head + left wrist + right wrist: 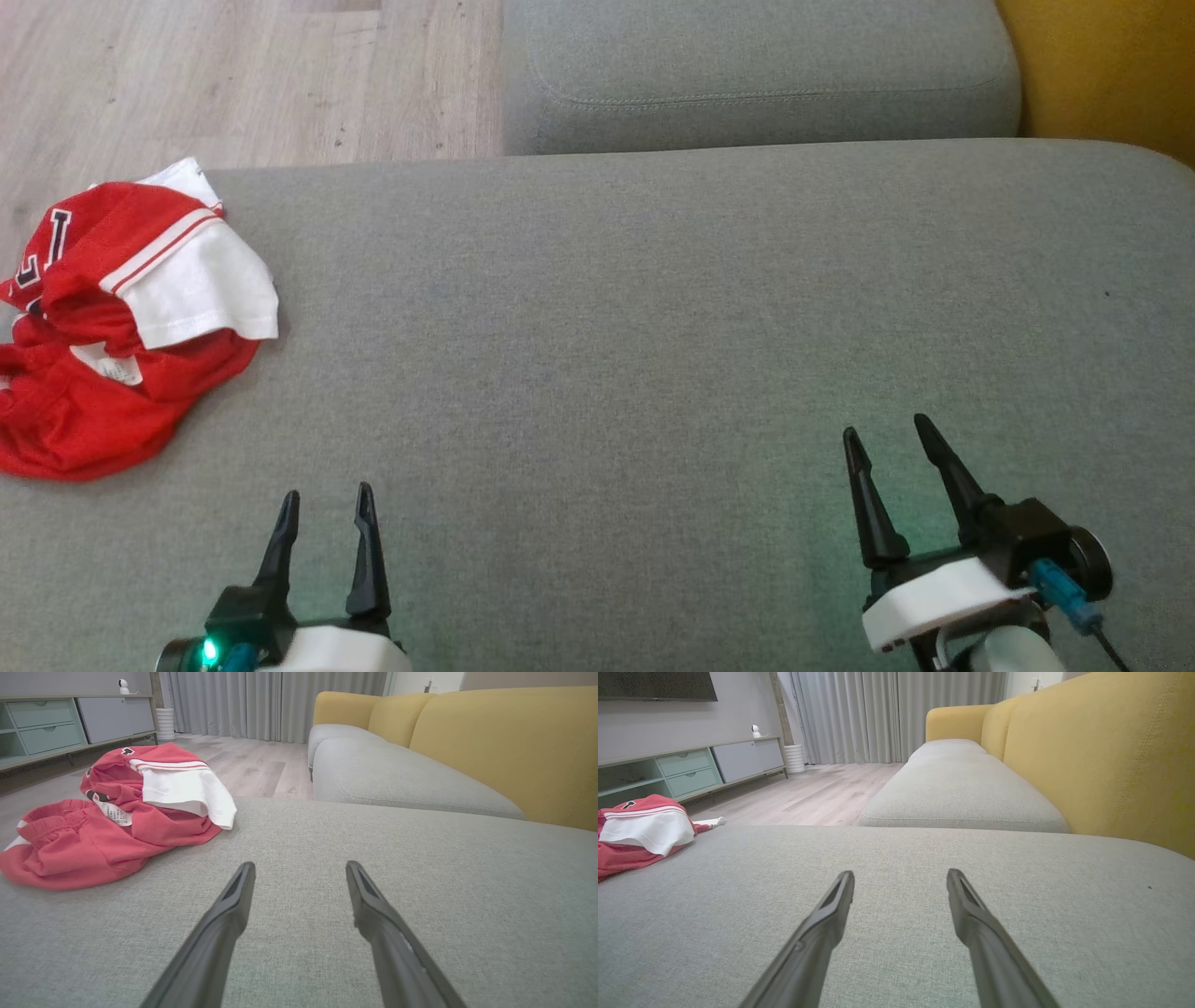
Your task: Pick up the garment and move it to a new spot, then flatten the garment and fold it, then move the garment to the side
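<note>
At the near edge of the head view, the left gripper (328, 491) and right gripper (885, 425) hover over the grey seat cushion (607, 327), both with jaws spread and holding nothing. Further off to the left, the red-and-white garment (112, 373) lies crumpled at the cushion's edge (its printed label is plainer in the left wrist view). Past a 2nd cushion (747, 75), the wrist views add a yellow backrest (1111, 765), a pale-green cabinet (686, 770) and grey curtains (896, 714).
</note>
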